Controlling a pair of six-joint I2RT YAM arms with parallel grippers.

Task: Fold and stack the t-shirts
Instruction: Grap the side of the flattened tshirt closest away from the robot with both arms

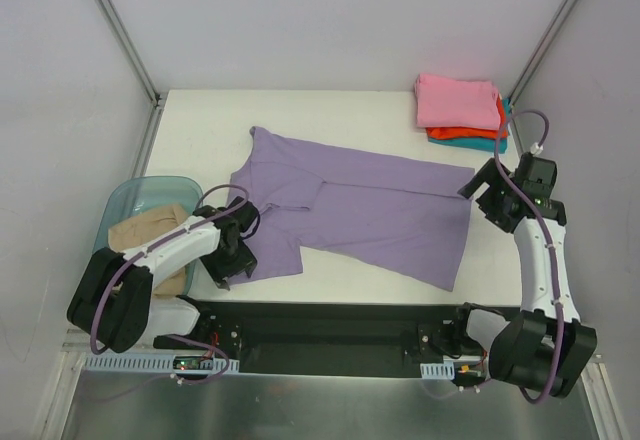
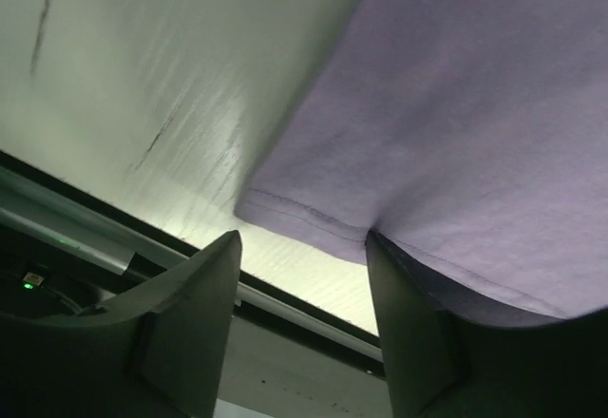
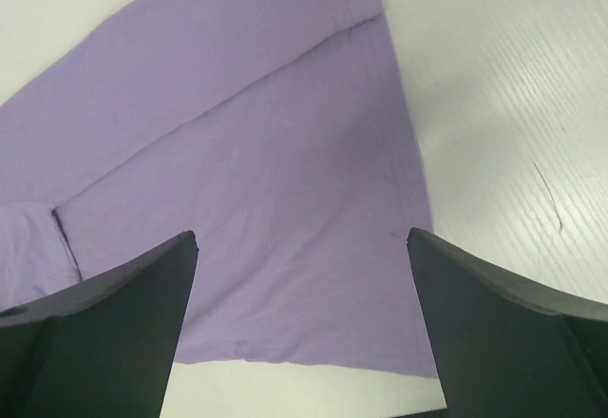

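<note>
Left gripper (image 2: 302, 247) apart at lavender t-shirt (image 1: 360, 205) hem | right gripper (image 3: 302, 237) spread | white table (image 1: 200, 125), grey walls (image 1: 330, 20)

No legible text, label, brand, number or sign in any view. Lavender t-shirt (image 1: 380, 210) ahead of the jaws: plain fabric, no print or tag readable. Bench (image 3: 503, 104) beside the right jaws: scratches only, no characters.

My left arm (image 1: 165, 245) lies low across the lower left of the frame, wrist bent down, left gripper (image 2: 304, 239) with a clear gap between its fingers. My right arm (image 1: 540, 255) rises along the right edge, right gripper (image 3: 302, 237) spread wide, aimed left.
</note>
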